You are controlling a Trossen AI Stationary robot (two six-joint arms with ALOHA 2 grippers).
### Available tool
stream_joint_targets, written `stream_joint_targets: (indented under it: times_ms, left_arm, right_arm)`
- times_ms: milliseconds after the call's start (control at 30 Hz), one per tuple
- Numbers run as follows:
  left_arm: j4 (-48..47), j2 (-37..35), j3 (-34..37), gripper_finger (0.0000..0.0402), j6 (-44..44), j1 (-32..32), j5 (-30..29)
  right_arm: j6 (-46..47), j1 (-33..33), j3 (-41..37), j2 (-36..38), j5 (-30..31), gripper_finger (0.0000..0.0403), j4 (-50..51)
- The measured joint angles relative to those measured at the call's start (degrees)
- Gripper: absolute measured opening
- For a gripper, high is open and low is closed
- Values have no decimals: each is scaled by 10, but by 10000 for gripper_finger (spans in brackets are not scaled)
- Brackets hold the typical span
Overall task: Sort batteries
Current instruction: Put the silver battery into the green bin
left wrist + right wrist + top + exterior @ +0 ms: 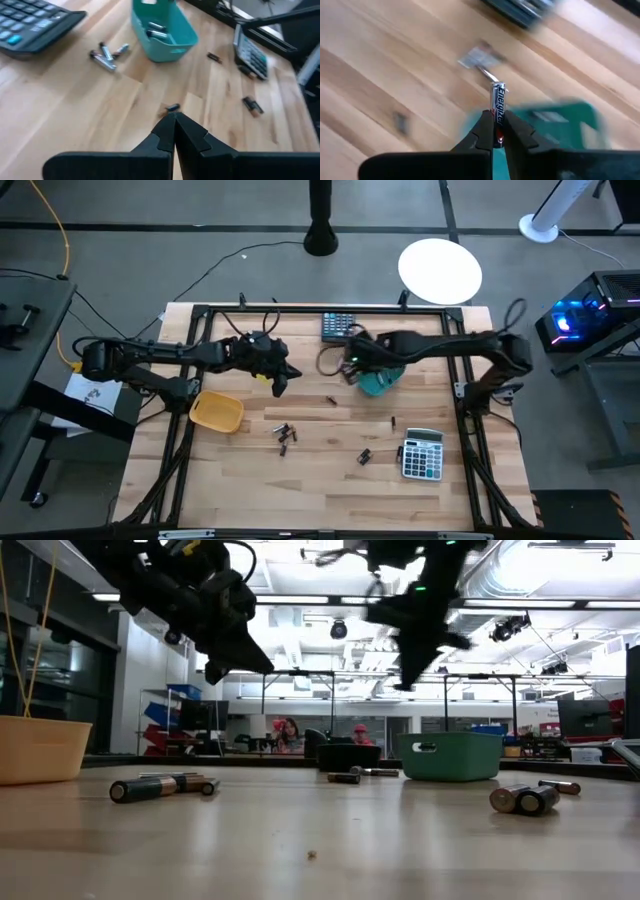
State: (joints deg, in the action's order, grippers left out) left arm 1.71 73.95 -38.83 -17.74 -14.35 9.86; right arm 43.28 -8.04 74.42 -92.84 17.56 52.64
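The right gripper [495, 131] is pinching a single battery [498, 106] between its fingertips, hanging above the teal tray [380, 383] near the far edge of the tabletop [320, 480]. The left gripper [174, 125] is hovering with its fingers pressed together on nothing, just beyond the yellow tray [218, 412] toward the left edge. Loose batteries [285, 434] are lying around the middle of the tabletop, with another pair [365, 456] closer to the grey calculator [422, 454] by the right edge. A dark calculator [338, 326] is sitting at the far edge.

"Energizer" brand on battery [499, 107] in right claw [497, 131].
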Motion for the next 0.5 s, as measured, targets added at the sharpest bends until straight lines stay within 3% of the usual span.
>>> stream_joint_targets:
  times_ms: [100, 267, 500]
  left_arm:
    - [-1, 0, 0, 0, 0, -7, -13]
    - [0, 0, 0, 0, -6, -16, -18]
    - [-1, 0, 0, 0, -22, -18, -18]
  right_arm:
    - [2, -23, -52, 40, -23, 8, 46]
    - [4, -49, -159, 77, -123, 17, -50]
    - [-19, -61, -173, 78, -139, 99, -109]
